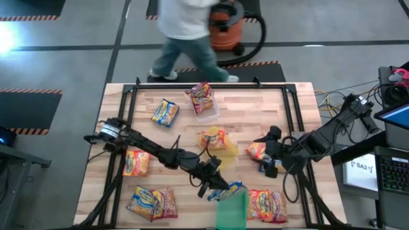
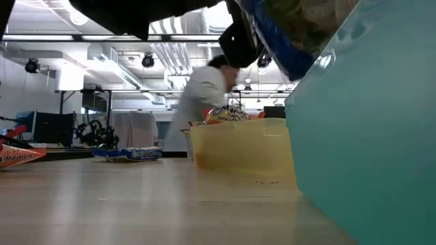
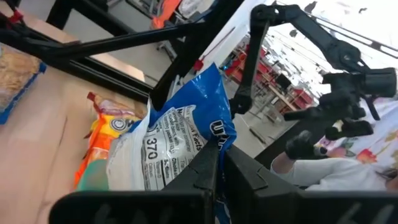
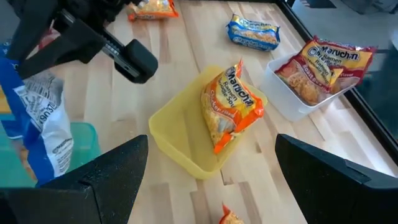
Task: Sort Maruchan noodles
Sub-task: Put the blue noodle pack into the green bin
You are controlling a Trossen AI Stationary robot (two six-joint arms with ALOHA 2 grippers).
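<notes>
My left gripper (image 1: 216, 182) is shut on a blue Maruchan noodles packet (image 1: 231, 190), held over the far end of the green tray (image 1: 232, 211) at the near edge. My right gripper (image 1: 269, 155) hangs open above the table's right half and holds nothing; an orange-red packet (image 1: 255, 150) lies just beside it. In the right wrist view an orange packet (image 4: 230, 106) leans in the yellow tray (image 4: 177, 140), and a red packet (image 4: 323, 65) lies in the clear tray (image 4: 286, 102). Other packets lie flat on the wood. My left gripper pinches the blue packet between its two fingers (image 3: 208, 171) at one edge of the wrapper (image 3: 208, 140). The fingers come in about level, from the table's left. The packet is lifted off the table above the green tray (image 2: 368, 136); whether it touches the tray's rim I cannot tell.
Loose packets lie at the far left (image 1: 165, 113), the left (image 1: 136, 161), the near left (image 1: 153, 203) and the near right (image 1: 267, 204). A black frame (image 1: 128, 96) borders the table. A person (image 1: 185, 38) walks past the far edge beside an orange vacuum (image 1: 227, 29).
</notes>
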